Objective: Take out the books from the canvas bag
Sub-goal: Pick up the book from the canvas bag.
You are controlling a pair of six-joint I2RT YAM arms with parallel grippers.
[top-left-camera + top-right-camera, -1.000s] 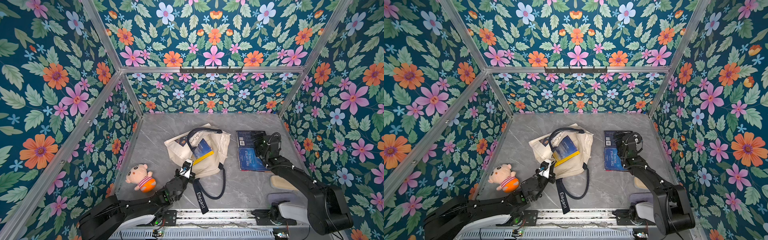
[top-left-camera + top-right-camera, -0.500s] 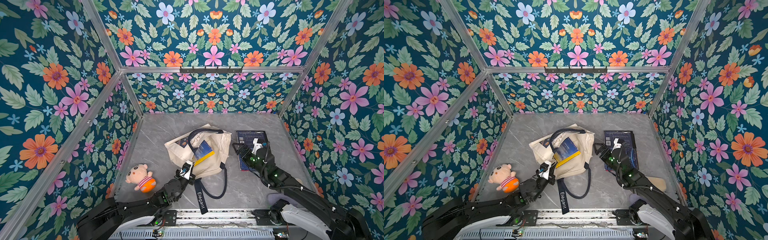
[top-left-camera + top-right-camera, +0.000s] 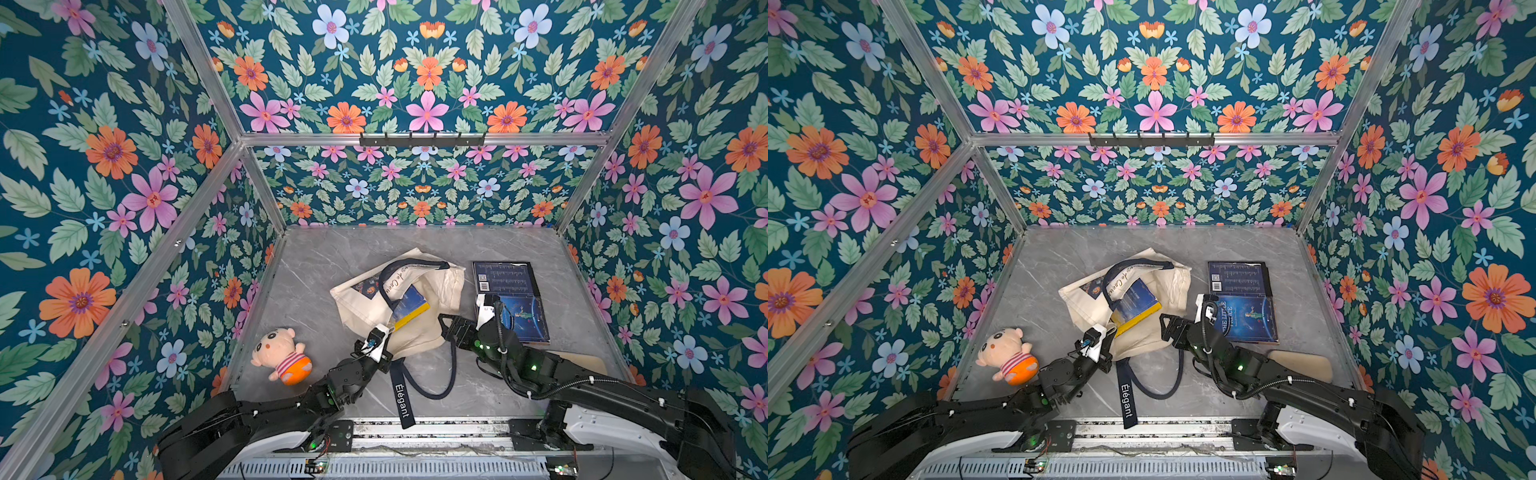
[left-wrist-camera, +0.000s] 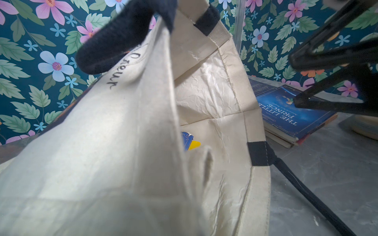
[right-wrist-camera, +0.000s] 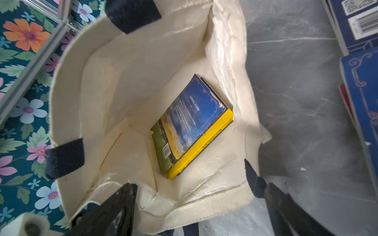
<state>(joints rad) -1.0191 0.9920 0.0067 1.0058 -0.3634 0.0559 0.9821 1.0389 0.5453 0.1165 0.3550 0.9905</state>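
The cream canvas bag (image 3: 432,286) (image 3: 1167,282) lies at mid-table with its mouth held open. Inside it, a book with a landscape cover (image 5: 190,120) (image 3: 409,305) rests on a yellow book (image 5: 204,143). My left gripper (image 3: 380,338) (image 3: 1100,336) is shut on the bag's near rim; in the left wrist view canvas (image 4: 122,143) hides its jaws. My right gripper (image 3: 465,316) (image 3: 1185,316) (image 5: 200,204) is open and empty, just above the bag's right rim. Two dark blue books (image 3: 505,278) (image 3: 525,318) (image 4: 286,114) lie on the table right of the bag.
A pink plush doll (image 3: 282,355) lies near the left wall. The navy strap reading Elegant (image 3: 401,399) trails toward the front rail. A flat beige object (image 3: 582,359) sits under my right arm. Flowered walls close in three sides.
My right gripper has moved left, away from the books on the table to the bag's mouth, staying open. The left gripper has kept its hold on the rim.
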